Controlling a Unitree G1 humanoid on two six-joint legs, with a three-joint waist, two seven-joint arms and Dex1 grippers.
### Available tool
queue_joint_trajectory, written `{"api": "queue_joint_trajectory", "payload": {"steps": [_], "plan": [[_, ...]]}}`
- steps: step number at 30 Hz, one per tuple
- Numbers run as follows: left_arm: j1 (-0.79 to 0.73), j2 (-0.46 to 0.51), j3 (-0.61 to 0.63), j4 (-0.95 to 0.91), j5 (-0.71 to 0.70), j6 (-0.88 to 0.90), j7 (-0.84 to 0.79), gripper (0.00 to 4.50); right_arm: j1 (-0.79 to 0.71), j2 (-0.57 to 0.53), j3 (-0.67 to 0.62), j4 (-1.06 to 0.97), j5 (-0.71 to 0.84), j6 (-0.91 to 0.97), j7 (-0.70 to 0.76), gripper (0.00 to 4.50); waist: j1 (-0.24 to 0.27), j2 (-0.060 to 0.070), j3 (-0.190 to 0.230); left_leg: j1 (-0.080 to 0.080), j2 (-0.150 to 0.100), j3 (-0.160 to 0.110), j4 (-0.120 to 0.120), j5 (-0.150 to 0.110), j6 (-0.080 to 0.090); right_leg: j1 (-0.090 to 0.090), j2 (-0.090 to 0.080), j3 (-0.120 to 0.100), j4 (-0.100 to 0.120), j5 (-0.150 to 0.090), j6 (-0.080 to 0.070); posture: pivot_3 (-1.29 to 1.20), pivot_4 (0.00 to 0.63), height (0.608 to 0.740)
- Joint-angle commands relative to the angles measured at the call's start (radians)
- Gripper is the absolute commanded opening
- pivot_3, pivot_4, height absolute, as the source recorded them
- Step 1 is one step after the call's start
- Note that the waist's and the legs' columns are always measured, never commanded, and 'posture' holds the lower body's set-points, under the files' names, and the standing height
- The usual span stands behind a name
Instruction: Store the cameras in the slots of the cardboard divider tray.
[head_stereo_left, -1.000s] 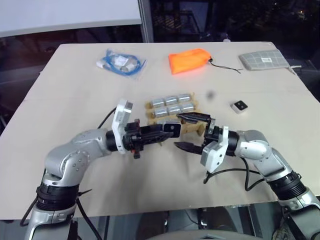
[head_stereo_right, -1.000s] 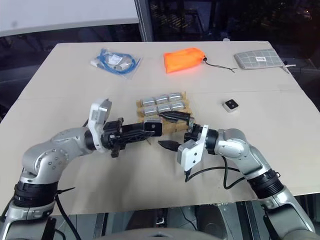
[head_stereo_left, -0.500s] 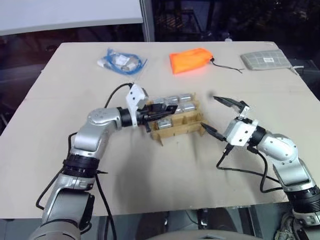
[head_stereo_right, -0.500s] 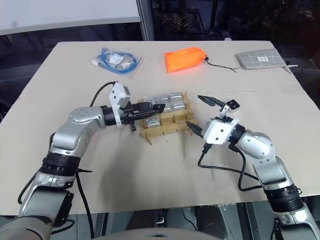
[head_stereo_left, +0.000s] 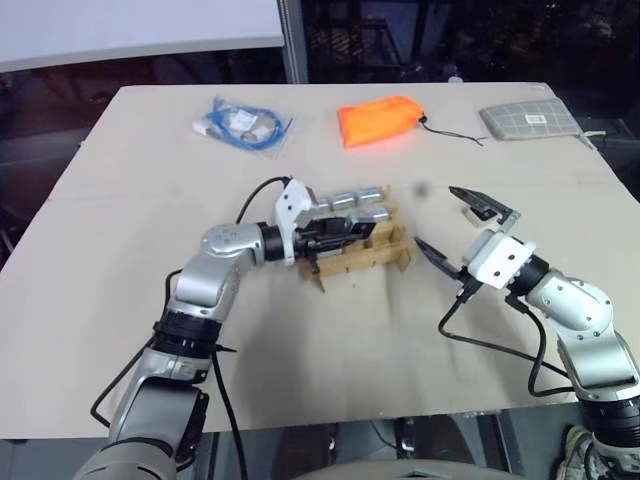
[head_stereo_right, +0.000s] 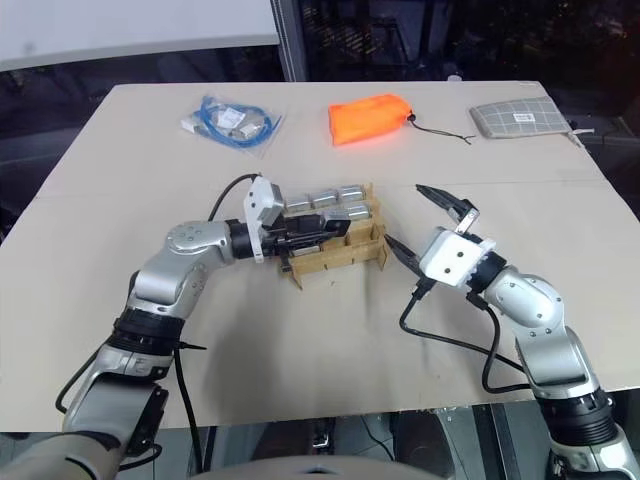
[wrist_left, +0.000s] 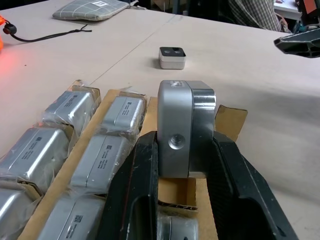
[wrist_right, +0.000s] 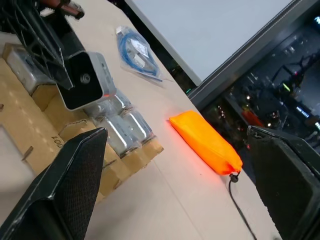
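Left wrist view looks along the left gripper (wrist_left: 185, 165), whose two black fingers (wrist_left: 132, 190) are clamped on a silver-grey camera (wrist_left: 184, 129), held upright above the cardboard divider tray (wrist_left: 227, 117); whether the camera touches the tray cannot be told. Wrapped silver cameras (wrist_left: 107, 155) already fill slots of the tray beside the held one. Beyond the tray, at about 12 o'clock from it in that view, another small camera (wrist_left: 172, 57) lies loose on the table (wrist_left: 260, 90) with its dark face up, and farther off a grey checked pouch (wrist_left: 90, 8) rests near the table's far edge. In the left eye view the tray (head_stereo_left: 385, 252) sits near the middle of the table, and the left gripper (head_stereo_left: 345, 228) reaches over it from 9 o'clock. The right gripper (head_stereo_left: 452, 228) hangs at 3 o'clock of the tray, apart from it, its jaws spread wide and empty. An orange bag (head_stereo_left: 380, 120) lies at 12 o'clock of the tray, well apart, and a clear packet with a blue cable (head_stereo_left: 240, 125) lies at about 10 o'clock.
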Motion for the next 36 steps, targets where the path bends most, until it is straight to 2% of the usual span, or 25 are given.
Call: {"api": "queue_joint_trajectory", "payload": {"steps": [1,14,16,19,21,24,29,36], "plan": [[0.033,-0.002,0.028,-0.039,0.001,-0.025,0.017,0.77,0.012,-0.004,-0.046,-0.064,0.034,0.028,-0.007,4.42,0.000,0.000,0.000,0.000,0.000,0.000,0.000,0.000,0.000,0.000,0.000,0.000,0.000,0.000,0.000,0.00,0.150,0.740],[0.111,-0.069,0.031,-0.022,0.017,-0.105,0.052,0.77,0.007,-0.016,-0.081,-0.075,0.108,0.077,0.017,4.42,0.003,0.000,0.000,0.001,0.000,0.000,0.000,0.000,0.000,0.000,0.000,0.000,0.001,0.000,0.000,0.00,0.150,0.740],[0.115,-0.073,0.031,-0.007,0.021,-0.118,0.052,0.77,0.024,-0.008,-0.092,-0.123,0.207,0.181,0.035,4.42,0.003,0.000,0.000,0.001,0.000,0.000,0.000,0.000,0.000,0.000,0.000,0.000,0.001,0.000,0.000,0.00,0.150,0.740],[0.114,-0.077,0.033,0.014,0.025,-0.134,0.048,0.77,0.047,-0.023,-0.141,-0.245,0.472,0.462,0.039,4.42,0.007,0.000,0.000,0.001,0.000,0.000,0.000,-0.001,0.001,0.001,0.000,0.000,0.001,0.000,0.000,0.00,0.150,0.740],[0.112,-0.078,0.033,0.025,0.028,-0.142,0.046,0.77,0.067,-0.076,-0.185,-0.317,0.647,0.624,0.051,4.42,0.009,0.000,0.000,0.001,0.000,0.000,0.000,-0.001,0.002,0.001,0.000,0.000,0.001,0.000,0.000,0.00,0.150,0.740],[0.112,-0.083,0.033,0.043,0.029,-0.152,0.043,0.77,0.107,-0.211,-0.283,-0.395,0.908,0.828,0.065,4.42,0.014,-0.001,-0.001,0.001,0.000,-0.001,0.001,-0.003,0.005,0.001,-0.001,0.000,0.001,0.000,0.000,0.00,0.150,0.740],[0.106,-0.097,0.025,0.068,0.037,-0.176,0.037,0.77,0.078,-0.310,-0.360,-0.436,1.185,0.946,-0.010,4.42,0.014,-0.002,-0.002,0.003,0.000,-0.001,0.000,-0.003,0.005,0.003,-0.001,0.000,0.001,0.000,0.000,0.00,0.150,0.740],[0.094,-0.111,0.019,0.091,0.038,-0.178,0.015,0.77,0.067,-0.367,-0.353,-0.463,1.354,0.984,-0.113,4.42,0.017,-0.003,-0.003,0.002,0.000,-0.002,0.001,-0.004,0.006,0.003,-0.001,-0.001,0.000,0.000,0.000,0.00,0.150,0.740]]}}
